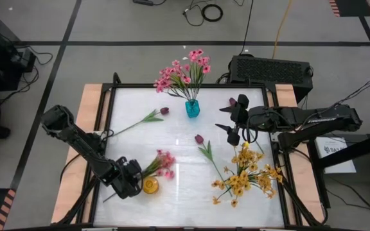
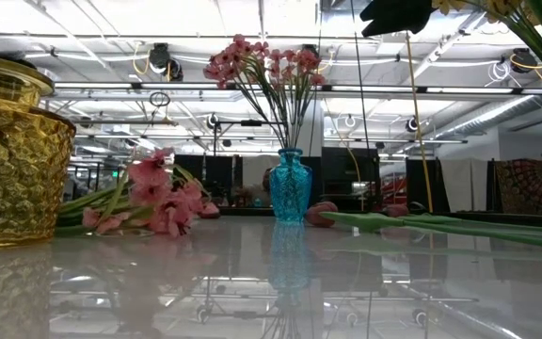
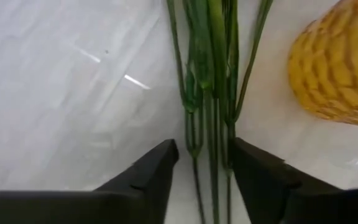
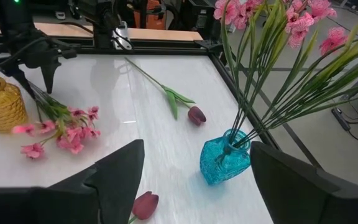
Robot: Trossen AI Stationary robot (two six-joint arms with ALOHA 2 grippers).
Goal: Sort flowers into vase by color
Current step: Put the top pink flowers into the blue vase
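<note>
Pink flowers (image 1: 164, 163): light, floppy, thin slippery stems. Left gripper (image 3: 202, 171) straddles stems, fingers not yet clenched; right gripper (image 1: 231, 126) spread, empty.

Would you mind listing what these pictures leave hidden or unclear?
- Left gripper: left wrist view cuts off the pink spray's stems at the edge, so contact is uncertain.
- Yellow flowers' container: high view, hidden beneath the blooms.
- Yellow vase: low view, cropped by the edge.

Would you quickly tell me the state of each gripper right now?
Left gripper: jaws astride the green stems of the pink flowers; whether it grips cannot be told.
Right gripper: jaws open, holding nothing.
</note>
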